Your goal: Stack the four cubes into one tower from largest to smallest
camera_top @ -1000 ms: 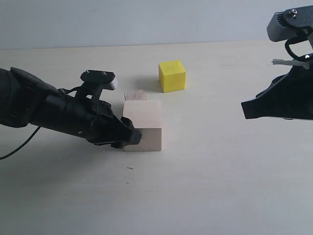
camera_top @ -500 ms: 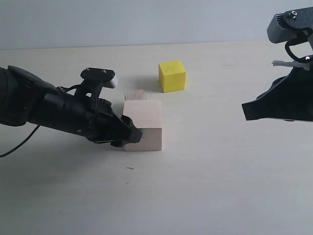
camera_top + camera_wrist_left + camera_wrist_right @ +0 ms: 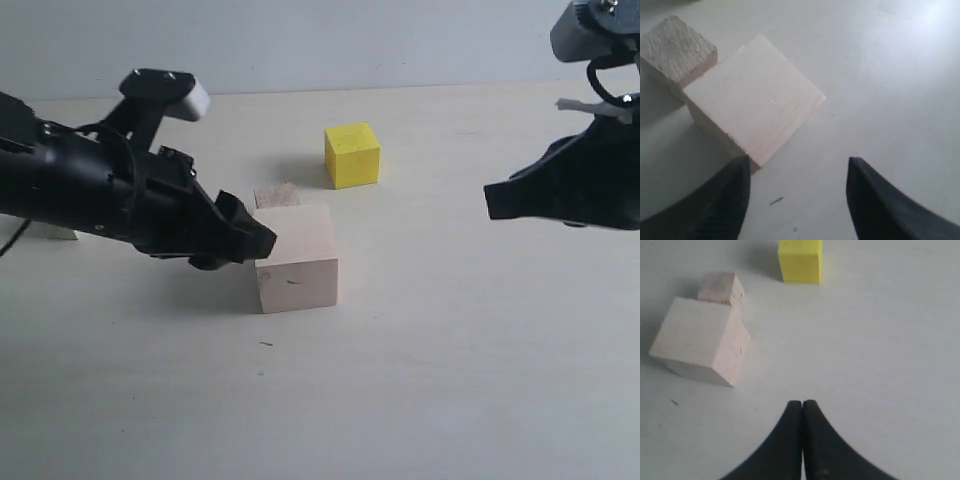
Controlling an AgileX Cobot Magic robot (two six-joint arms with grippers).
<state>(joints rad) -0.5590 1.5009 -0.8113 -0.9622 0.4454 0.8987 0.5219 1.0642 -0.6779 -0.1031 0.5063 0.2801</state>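
Note:
The large pale wood cube (image 3: 297, 258) (image 3: 752, 102) (image 3: 700, 340) rests on the table. The brownish grained cube (image 3: 278, 194) (image 3: 677, 50) (image 3: 720, 287) touches its far side. The yellow cube (image 3: 352, 154) (image 3: 800, 260) stands alone farther back. My left gripper (image 3: 255, 243) (image 3: 797, 162) hovers open by the large cube's left upper edge, with only bare table between its fingers. My right gripper (image 3: 495, 203) (image 3: 802, 402) hangs shut and empty, well to the right of the cubes. A small pale block (image 3: 58, 233) peeks out behind my left arm; I cannot tell if it is the smallest cube.
The pale tabletop (image 3: 420, 380) runs back to a grey wall (image 3: 320, 40). My bulky left arm (image 3: 90, 190) covers the left side of the table. A tiny dark speck (image 3: 264, 344) lies in front of the large cube.
My left gripper has risen from the large cube's lower left corner to its upper edge. The cube has turned and shifted slightly to the right. The right arm barely moved.

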